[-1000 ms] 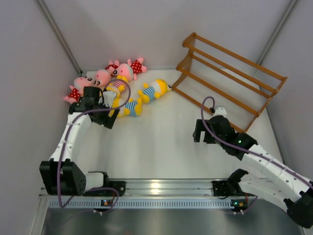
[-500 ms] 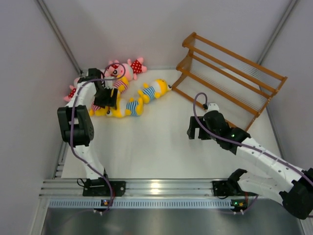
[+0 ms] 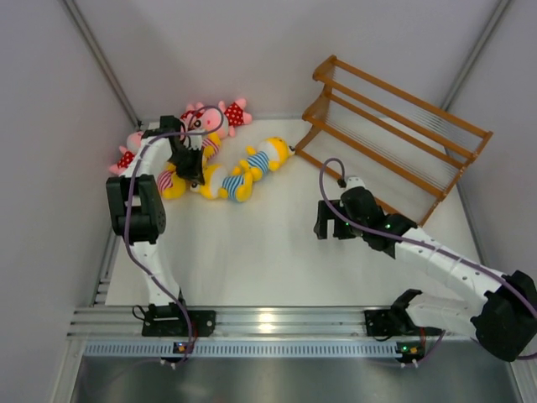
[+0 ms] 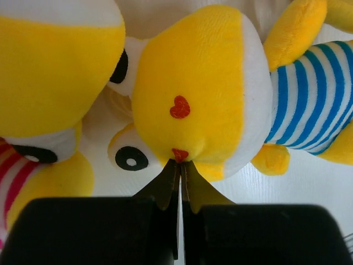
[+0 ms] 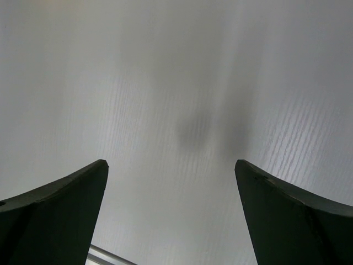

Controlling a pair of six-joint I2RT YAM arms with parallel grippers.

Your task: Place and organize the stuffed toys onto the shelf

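Closing to almost nothing, the left tool [image 4: 177,168] is keeping only a thin slit between its fingers, and their tips are touching the red mouth of a blue-striped toy [image 4: 193,94]. I cannot tell if they are pinching some plush or only pressing on the face. Just to the left, a pink-striped toy [image 4: 49,83] is lying against the same head.

In the top view this tool [image 3: 189,168] is now sitting inside the pile at the far left of the bench [image 3: 268,260]. A second ago it was hanging over the near edge of the pile, so the arm has been reaching deeper, and the yellow toys have been shifting a little under it. The blue-striped toy [image 3: 225,182] is lying flat, with another yellow toy [image 3: 262,158] just beside it and the pink toys [image 3: 210,117] behind.

The right tool [image 5: 171,161] is standing wide open and holding nothing, with only bare bench under it. In the top view it [image 3: 327,222] has been drifting left, away from the shelf [image 3: 394,134], toward the middle of the bench.

The shelf is carrying no toy yet, and another blue-striped toy is lying right at its left corner. In my judgement the first pick is only beginning, and a grip on the face alone may be slipping when the arm is lifting.
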